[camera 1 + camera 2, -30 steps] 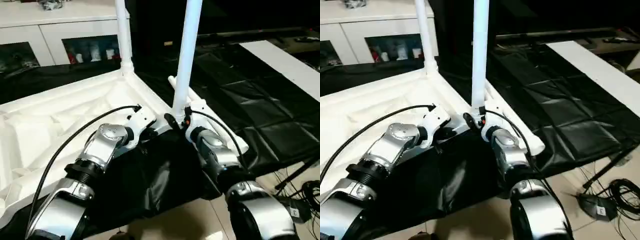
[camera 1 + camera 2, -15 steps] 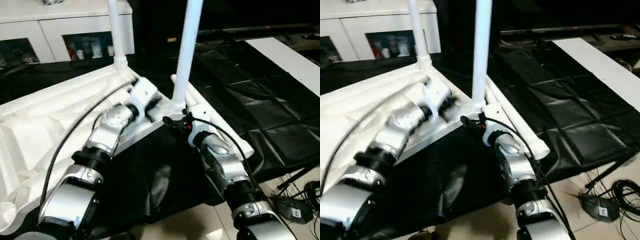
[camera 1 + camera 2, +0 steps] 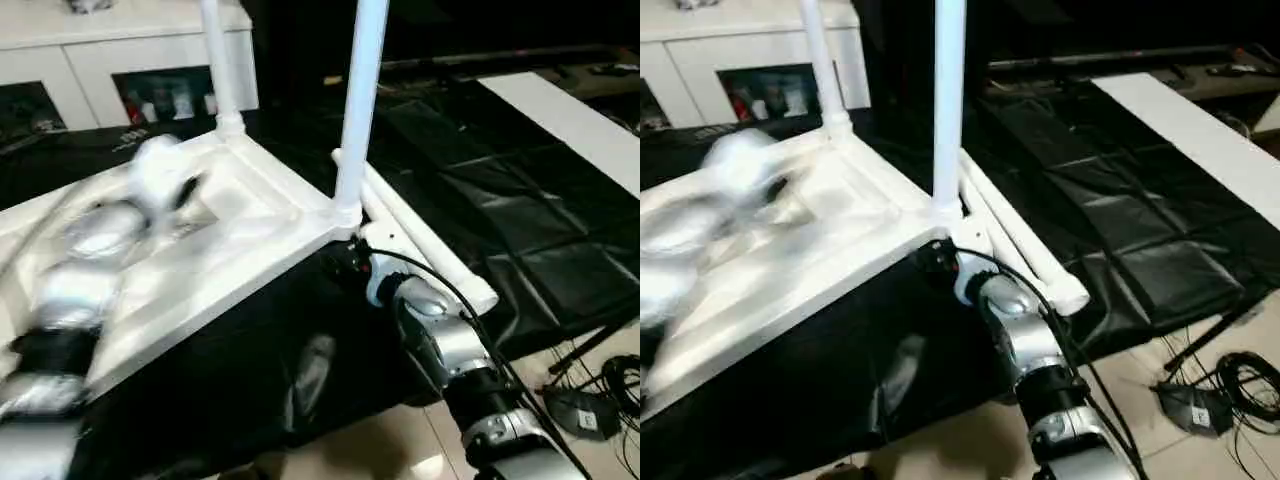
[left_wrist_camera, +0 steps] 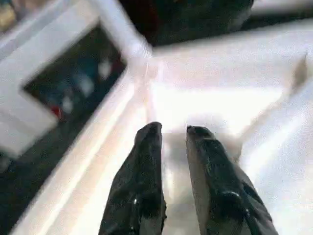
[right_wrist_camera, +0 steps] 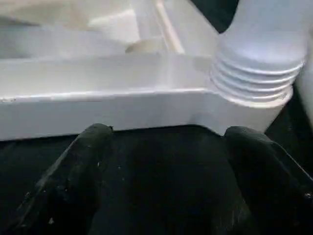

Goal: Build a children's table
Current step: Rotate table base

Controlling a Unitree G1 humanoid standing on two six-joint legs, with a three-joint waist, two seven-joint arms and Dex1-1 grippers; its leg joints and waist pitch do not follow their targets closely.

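My left gripper (image 4: pixel 172 134) just let go of the near corner and swung out over the upside-down tabletop (image 3: pixel 230 250); its fingers sit narrowly apart, holding nothing. The right gripper (image 5: pixel 166 142) is spread wide and has backed off just below the corner socket, empty too. The near leg (image 3: pixel 358 100) stands upright in that socket on its own, the far leg (image 3: pixel 218 65) likewise. Reckon two legs are in, two remaining.

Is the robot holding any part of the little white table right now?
No. The right tool is open just below the tabletop's corner, gripping nothing. The left tool hangs over the tabletop with only a narrow, empty gap.
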